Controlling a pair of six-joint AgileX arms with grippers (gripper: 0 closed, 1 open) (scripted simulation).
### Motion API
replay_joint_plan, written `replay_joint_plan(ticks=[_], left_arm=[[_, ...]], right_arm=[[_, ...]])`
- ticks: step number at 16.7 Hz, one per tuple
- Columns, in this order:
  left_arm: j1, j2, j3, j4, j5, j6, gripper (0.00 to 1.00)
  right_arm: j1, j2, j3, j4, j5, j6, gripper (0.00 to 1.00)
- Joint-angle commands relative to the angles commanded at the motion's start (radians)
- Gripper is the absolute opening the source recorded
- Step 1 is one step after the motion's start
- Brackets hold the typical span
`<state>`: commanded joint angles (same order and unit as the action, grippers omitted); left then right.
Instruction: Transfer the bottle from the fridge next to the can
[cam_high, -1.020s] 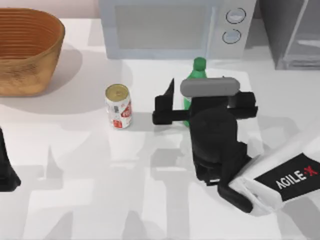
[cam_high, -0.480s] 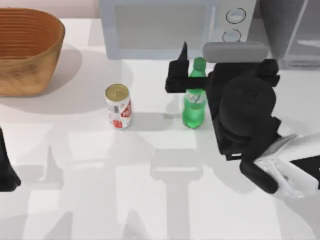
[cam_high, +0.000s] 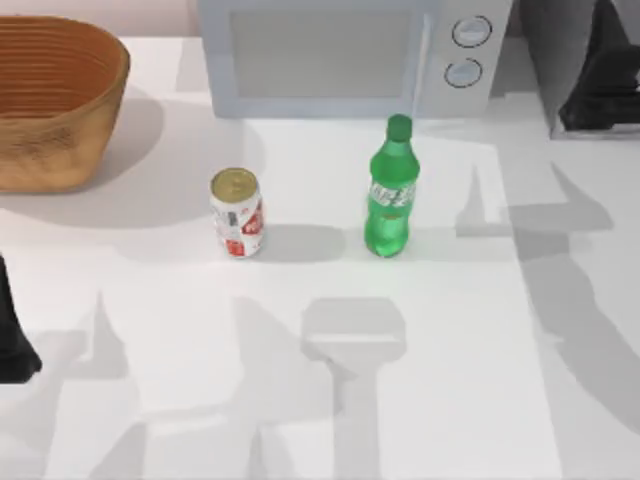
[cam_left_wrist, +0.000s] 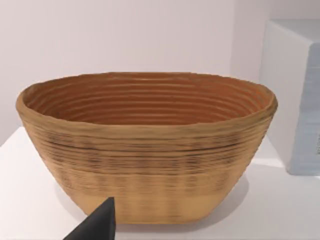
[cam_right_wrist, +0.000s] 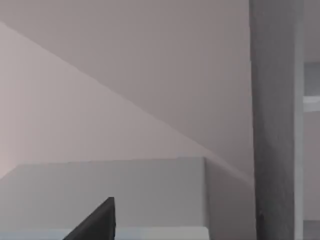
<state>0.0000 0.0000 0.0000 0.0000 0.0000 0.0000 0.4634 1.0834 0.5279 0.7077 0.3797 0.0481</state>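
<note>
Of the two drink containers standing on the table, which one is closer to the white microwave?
The translucent green plastic bottle: it stands just in front of the microwave, below its knobs. The white-and-red can stands further forward, to the left.

Overhead view; two wrist views

White-and-black arms, pointed black fingers (cam_left_wrist: 97, 225)

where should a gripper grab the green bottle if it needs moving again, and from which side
Grip the bottle around its labelled body, coming from the table's right. It stands upright, apart from the can on its left, with the microwave close behind; the body is round and wider than the neck.
</note>
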Motion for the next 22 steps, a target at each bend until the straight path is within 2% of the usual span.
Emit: replay_joint_plan(ticks=[6,11,15,22], left_arm=[[0.000,0.000,0.000,0.000,0.000,0.000,1.00],[0.000,0.000,0.000,0.000,0.000,0.000,1.00],[0.000,0.000,0.000,0.000,0.000,0.000,1.00],[0.000,0.000,0.000,0.000,0.000,0.000,1.00]], right_arm=[[-0.250,-0.592,-0.281,-0.363,-0.214,-0.021,1.00],[-0.402,-0.949,-0.460,-0.608,-0.335,-0.038,1.00],[-0.460,-1.077,-0.525,-0.703,-0.378,-0.048,1.00],[-0.461,-1.091,-0.516,-0.718,-0.377,-0.048,1.00]])
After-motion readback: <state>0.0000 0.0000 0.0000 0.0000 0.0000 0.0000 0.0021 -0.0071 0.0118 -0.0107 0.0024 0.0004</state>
